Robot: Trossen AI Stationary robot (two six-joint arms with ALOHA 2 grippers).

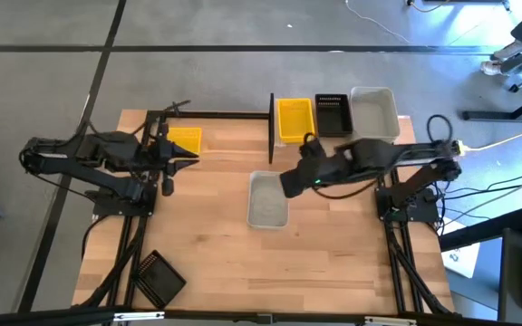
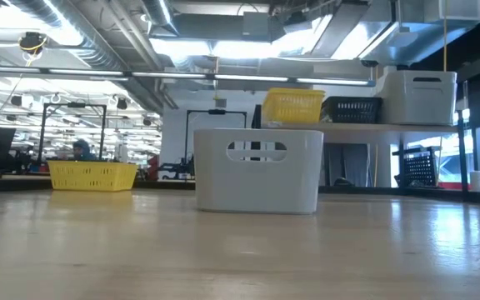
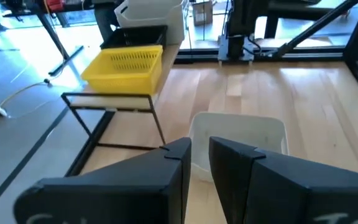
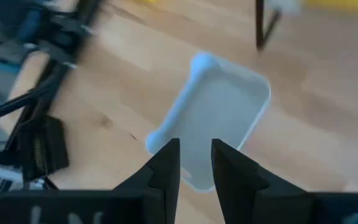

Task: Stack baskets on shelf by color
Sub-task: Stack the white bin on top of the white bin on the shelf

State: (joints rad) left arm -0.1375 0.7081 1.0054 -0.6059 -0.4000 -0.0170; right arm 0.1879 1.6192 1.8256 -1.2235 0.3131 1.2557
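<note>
On the shelf [image 2: 352,127] at the table's far right, a yellow basket [image 1: 294,119], a black basket [image 1: 333,115] and a whitish basket [image 1: 373,112] stand side by side. A whitish translucent basket [image 1: 267,199] stands on its base at the table's middle. My right gripper [image 4: 195,163] hovers above it, pointing down, slightly open and empty. A second yellow basket [image 1: 185,140] stands on the table at the far left. My left gripper [image 3: 201,167] is raised near that yellow basket, slightly open and empty. It points toward the table's right edge.
A black basket [image 1: 159,276] lies on the table near its near left corner. Another black basket [image 2: 419,169] shows below the shelf board in the low view. The shelf's black post [image 1: 271,118] stands just left of the shelved yellow basket. Bare tabletop [image 1: 333,263] lies at the near right.
</note>
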